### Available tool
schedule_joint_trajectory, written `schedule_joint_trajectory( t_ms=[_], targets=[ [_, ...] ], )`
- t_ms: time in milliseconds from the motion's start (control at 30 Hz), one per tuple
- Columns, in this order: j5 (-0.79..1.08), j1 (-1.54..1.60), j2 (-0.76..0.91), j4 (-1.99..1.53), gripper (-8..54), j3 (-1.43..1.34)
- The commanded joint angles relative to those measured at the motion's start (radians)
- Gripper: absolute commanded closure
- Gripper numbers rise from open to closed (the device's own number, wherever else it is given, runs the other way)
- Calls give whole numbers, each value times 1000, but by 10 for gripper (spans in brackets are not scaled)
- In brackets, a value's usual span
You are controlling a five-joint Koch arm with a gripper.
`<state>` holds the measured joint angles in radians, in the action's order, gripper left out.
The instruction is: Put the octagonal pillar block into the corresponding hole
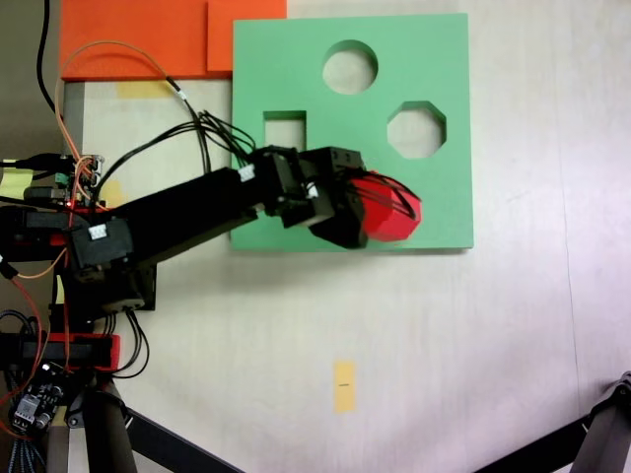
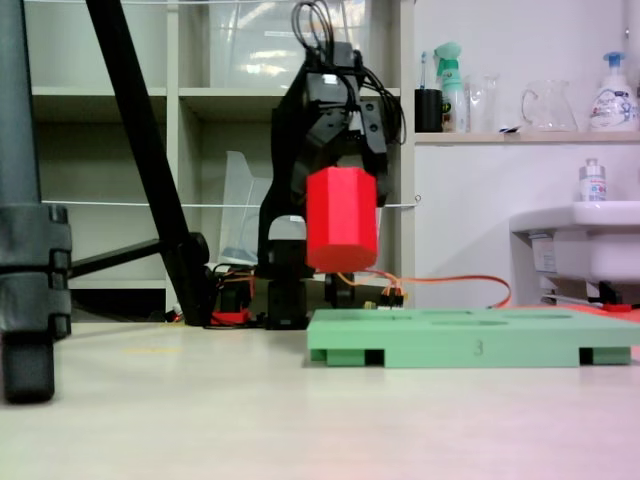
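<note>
The red octagonal pillar block [image 1: 389,209] [image 2: 342,220] hangs in the air, held upright by my black gripper [image 1: 380,205] [image 2: 342,190], which is shut on its upper part. In a fixed view from above, the block floats over the near right part of the green foam board [image 1: 296,69]. The eight-sided hole [image 1: 416,129] lies open a little beyond and to the right of the block. In the low fixed view, the block's bottom is clearly above the green board [image 2: 470,348], near its left end.
The board also has a round cutout [image 1: 350,67] and a rectangular cutout [image 1: 285,126]. An orange foam sheet [image 1: 138,34] lies beyond the board's left corner. Tripod legs [image 2: 150,160] [image 1: 552,453] stand near the table's edges. A yellow tape mark [image 1: 343,384] sits on the bare table.
</note>
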<state>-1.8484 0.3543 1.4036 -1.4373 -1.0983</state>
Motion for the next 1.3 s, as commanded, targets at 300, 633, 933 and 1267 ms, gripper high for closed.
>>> schedule_joint_trajectory(
  t_ms=[300, 633, 933, 1267],
  targets=[
    [-140, 133, -244, 94, 272, 362],
    [-268, 219, -376, 97, 272, 506],
    [-268, 225, -414, 97, 272, 517],
    [-262, 233, -434, 97, 271, 523]
  ],
)
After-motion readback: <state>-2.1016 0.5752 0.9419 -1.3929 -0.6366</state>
